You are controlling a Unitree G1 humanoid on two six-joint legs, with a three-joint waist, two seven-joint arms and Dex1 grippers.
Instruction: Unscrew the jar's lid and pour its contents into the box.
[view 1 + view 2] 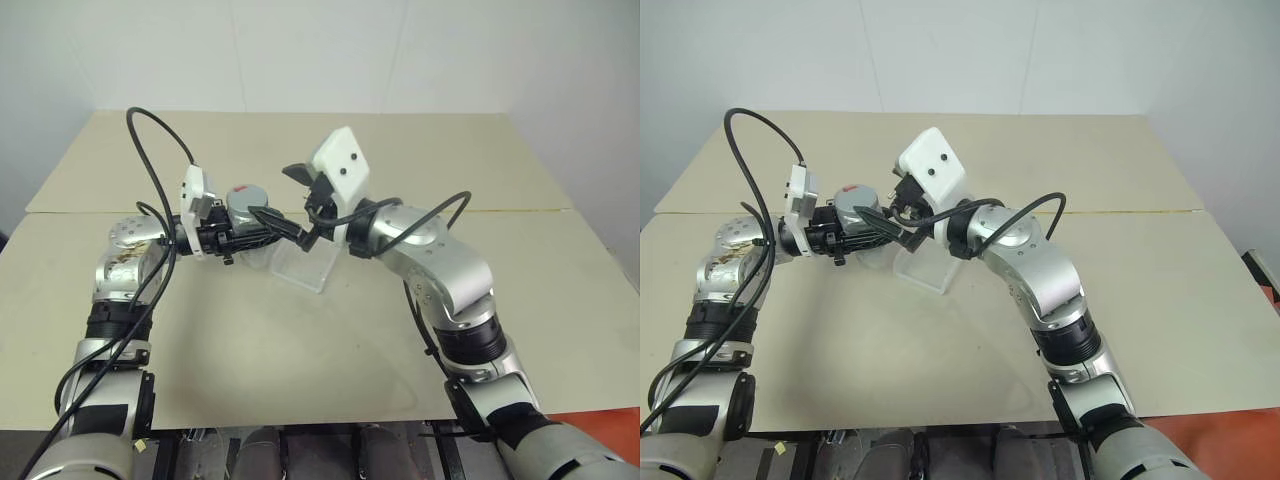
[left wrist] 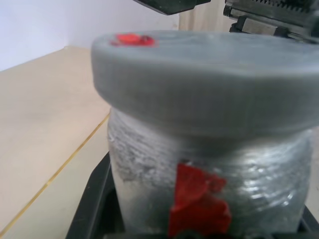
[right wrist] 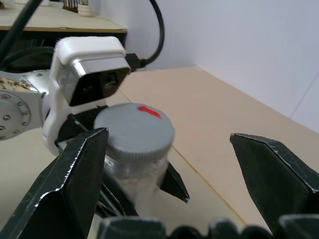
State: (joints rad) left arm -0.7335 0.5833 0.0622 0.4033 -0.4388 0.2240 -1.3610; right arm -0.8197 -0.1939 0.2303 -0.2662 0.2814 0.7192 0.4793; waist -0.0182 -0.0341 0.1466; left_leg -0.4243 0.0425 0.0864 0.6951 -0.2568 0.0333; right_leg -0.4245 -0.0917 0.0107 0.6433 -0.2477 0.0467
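The broad beige table point(image 1: 300, 340) lies under me; on it the clear plastic square box point(image 1: 305, 265) sits empty, just below my hands; my left gripper point(image 1: 262, 232) clamps the upright silvery jar point(image 2: 199, 174), grey round lid point(image 3: 133, 128) on; my right gripper point(image 3: 174, 164), spread wide, holds nothing, lid just ahead between its fingers.

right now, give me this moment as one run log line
left gripper: shut on jar | lid: on jar | right gripper: open, beside lid, not gripping | box: on table, below grippers
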